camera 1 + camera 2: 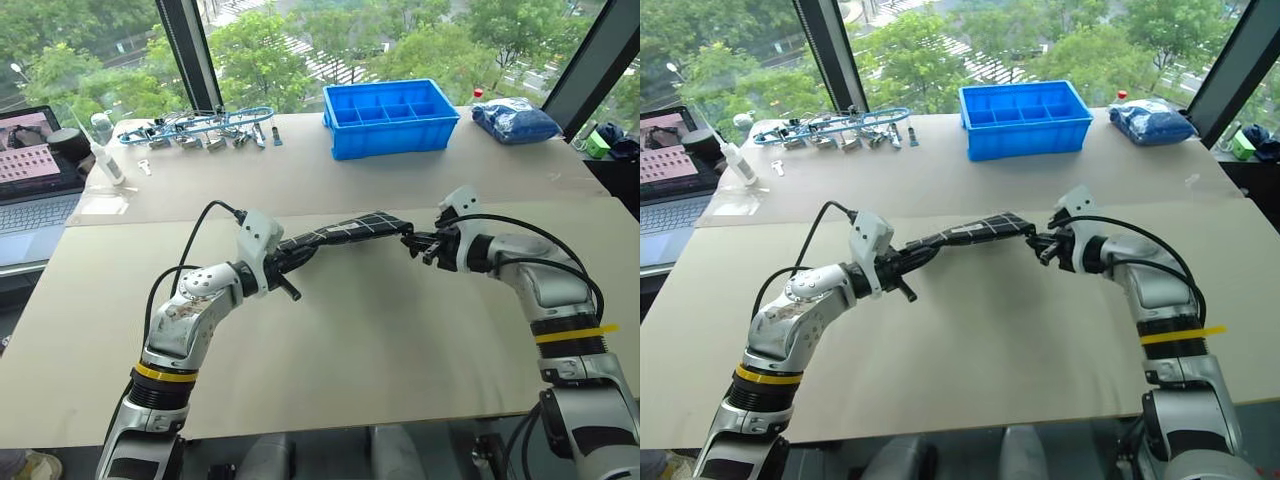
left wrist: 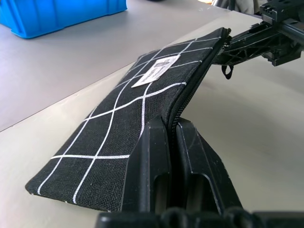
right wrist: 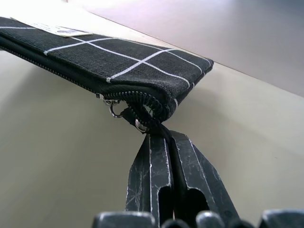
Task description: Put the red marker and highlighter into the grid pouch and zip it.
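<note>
Above the near table (image 1: 330,350), the pouch (image 1: 340,232) hangs stretched between the two grippers, clear of the surface, its label face turned up and away from the robot. The left gripper (image 2: 172,130) has its fingers pressed together on the seam at one end, while the right gripper (image 3: 160,137) is pinched shut on the black strap (image 3: 153,124) at the far end, where the slider sits. The zip line looks closed along the whole edge, so the step in hand reads as the last pull of zipping. To finish it well, the left grip should stay fixed as the anchor, and any further pull by the right should run straight along the teeth, not downward, so the slider seats fully without twisting the fabric. Neither pen can be seen; they are presumably inside. The blue bin (image 1: 390,118) stands well apart on the far table
</note>
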`<action>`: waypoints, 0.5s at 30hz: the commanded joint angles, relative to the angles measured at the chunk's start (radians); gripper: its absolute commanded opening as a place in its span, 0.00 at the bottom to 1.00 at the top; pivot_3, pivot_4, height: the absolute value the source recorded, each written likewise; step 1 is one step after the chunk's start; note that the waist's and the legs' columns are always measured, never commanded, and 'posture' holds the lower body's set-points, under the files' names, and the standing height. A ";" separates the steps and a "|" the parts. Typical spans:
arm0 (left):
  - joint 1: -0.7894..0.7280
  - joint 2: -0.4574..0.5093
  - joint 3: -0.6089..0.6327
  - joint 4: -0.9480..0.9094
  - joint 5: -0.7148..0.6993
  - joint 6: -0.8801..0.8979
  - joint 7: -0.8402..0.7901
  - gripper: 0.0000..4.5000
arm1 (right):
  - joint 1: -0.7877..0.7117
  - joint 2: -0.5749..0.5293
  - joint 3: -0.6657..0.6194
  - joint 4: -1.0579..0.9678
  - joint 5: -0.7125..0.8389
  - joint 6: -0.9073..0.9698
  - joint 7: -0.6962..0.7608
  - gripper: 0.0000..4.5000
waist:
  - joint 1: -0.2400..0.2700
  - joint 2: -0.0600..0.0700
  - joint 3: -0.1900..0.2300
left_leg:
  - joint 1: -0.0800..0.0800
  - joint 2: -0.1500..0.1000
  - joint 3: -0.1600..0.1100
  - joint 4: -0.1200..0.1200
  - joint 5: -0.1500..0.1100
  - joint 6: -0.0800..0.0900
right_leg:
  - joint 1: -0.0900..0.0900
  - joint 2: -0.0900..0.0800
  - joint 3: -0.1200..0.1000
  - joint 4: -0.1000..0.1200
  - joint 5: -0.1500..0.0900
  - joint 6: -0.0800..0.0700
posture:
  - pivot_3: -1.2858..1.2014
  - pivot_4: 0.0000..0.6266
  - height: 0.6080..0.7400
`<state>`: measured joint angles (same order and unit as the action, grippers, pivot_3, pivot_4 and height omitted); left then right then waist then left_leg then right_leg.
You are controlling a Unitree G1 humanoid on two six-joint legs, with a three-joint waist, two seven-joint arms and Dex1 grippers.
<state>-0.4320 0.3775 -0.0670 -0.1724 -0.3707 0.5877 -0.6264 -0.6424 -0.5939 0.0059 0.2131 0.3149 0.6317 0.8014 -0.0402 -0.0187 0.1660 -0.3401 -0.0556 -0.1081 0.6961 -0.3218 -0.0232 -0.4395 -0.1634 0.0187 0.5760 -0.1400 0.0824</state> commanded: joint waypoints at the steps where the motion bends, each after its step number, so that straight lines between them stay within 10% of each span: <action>1: -0.015 0.016 0.037 -0.021 -0.013 -0.033 -0.016 0.00 | 0.030 -0.032 -0.110 -0.014 0.030 -0.050 -0.011 0.18 | 0.004 0.000 0.000 | 0.000 0.000 0.000 0.000 0.000 0.000 | 0.000 0.000 0.000 0.000 0.000 0.000 | 0.52 0.24 1.00; 7: -0.011 0.021 0.031 -0.018 -0.007 -0.043 -0.031 0.00 | 0.120 -0.133 -0.168 -0.051 0.089 0.035 0.072 0.66 | 0.019 0.000 0.000 | 0.000 0.000 0.000 0.000 0.000 0.000 | 0.000 0.000 0.000 -0.001 0.000 0.000 | 0.52 0.24 1.00; 15: -0.011 0.038 -0.006 0.004 0.020 -0.114 -0.103 0.00 | 0.336 -0.339 -0.303 -0.185 0.196 0.057 0.270 0.66 | 0.027 0.000 0.000 | 0.000 0.000 0.000 0.000 -0.003 0.005 | 0.002 0.000 -0.001 -0.001 0.000 0.000 | 0.52 0.24 1.00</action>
<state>-0.4323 0.4070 -0.0610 -0.1558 -0.3557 0.5260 -0.6955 -0.3325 -0.9034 -0.2386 0.0755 0.4782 0.7119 1.0340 -0.0128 -0.0185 0.1662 -0.3397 -0.0554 -0.1076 0.6962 -0.3243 -0.0187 -0.4375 -0.1634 0.0179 0.5753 -0.1403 0.0829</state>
